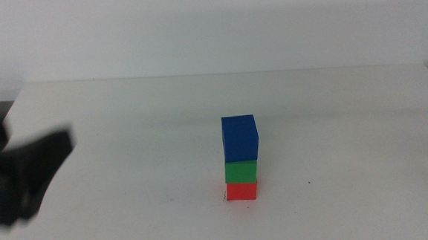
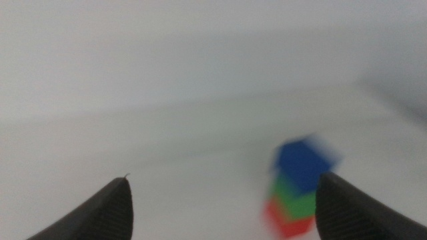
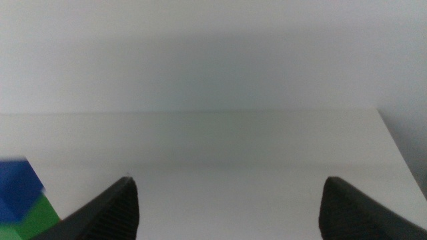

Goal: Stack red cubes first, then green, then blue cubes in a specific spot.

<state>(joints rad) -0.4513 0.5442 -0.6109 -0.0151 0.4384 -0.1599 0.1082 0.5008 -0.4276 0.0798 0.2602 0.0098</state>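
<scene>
A stack of three cubes stands at the table's middle: the red cube (image 1: 241, 190) at the bottom, the green cube (image 1: 241, 170) on it, the blue cube (image 1: 240, 138) on top, turned slightly. The left gripper (image 1: 31, 165) is blurred at the left edge, well apart from the stack, open and empty. The left wrist view shows the stack blurred, with blue (image 2: 303, 164), green (image 2: 293, 199) and red (image 2: 285, 220) cubes, beside its open jaws (image 2: 223, 193). The right gripper (image 3: 227, 200) is open and empty; its view catches the blue (image 3: 17, 190) and green (image 3: 33, 219) cubes. The spot's ticks are hidden.
The white table (image 1: 347, 112) carries nothing else. Its far edge meets a plain white wall. The right arm is out of the middle view.
</scene>
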